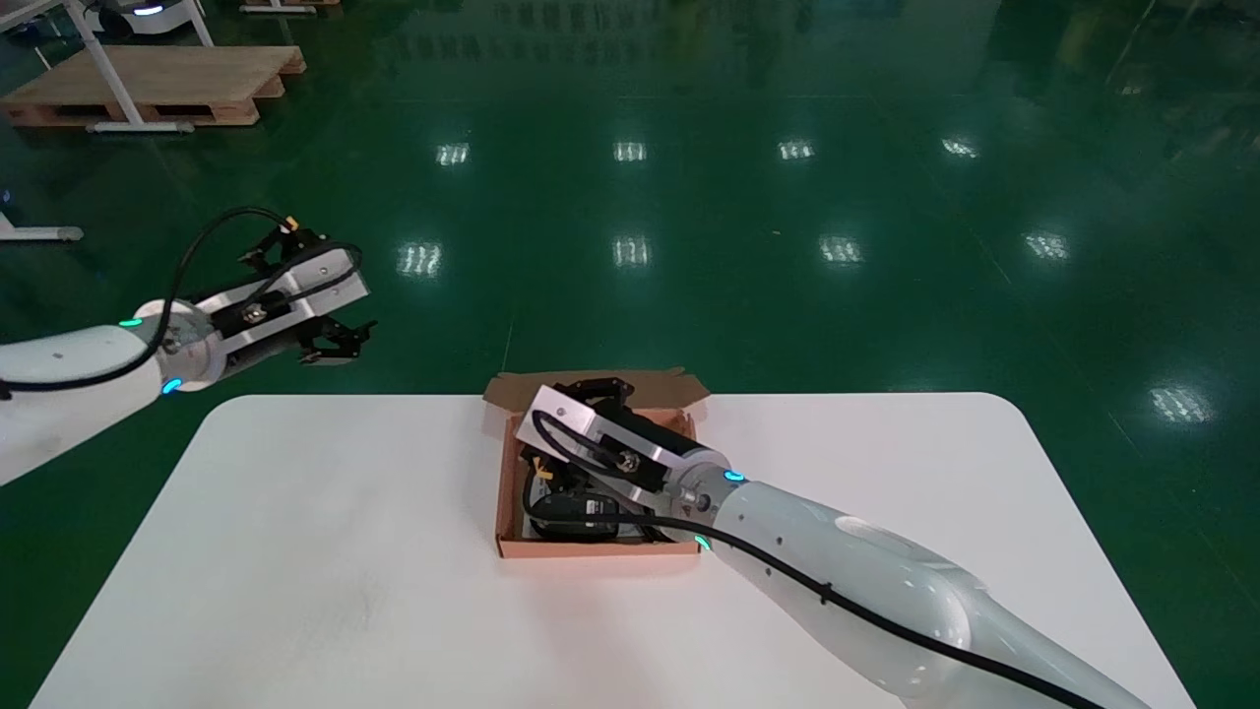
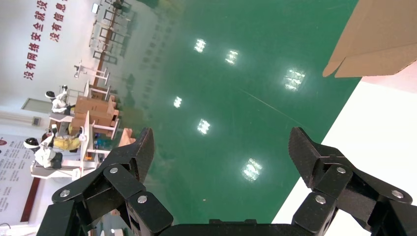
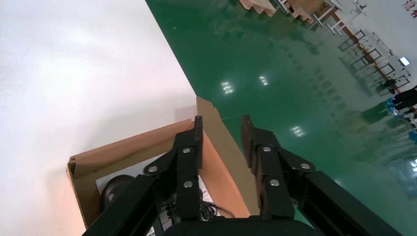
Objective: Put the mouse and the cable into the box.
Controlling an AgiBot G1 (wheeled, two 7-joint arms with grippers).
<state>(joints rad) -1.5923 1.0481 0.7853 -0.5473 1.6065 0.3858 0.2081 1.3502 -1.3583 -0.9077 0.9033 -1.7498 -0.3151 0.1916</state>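
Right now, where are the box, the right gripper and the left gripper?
box (image 1: 600, 548), head view, on its near wall.
right gripper (image 3: 221, 123), right wrist view, midway between its open fingertips, above the box.
left gripper (image 2: 221, 137), left wrist view, midway between its wide-open fingertips.

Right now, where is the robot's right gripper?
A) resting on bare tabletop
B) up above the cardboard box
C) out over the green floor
B: the right gripper is up above the cardboard box, at its far end; the left gripper hangs open past the table's far-left edge.
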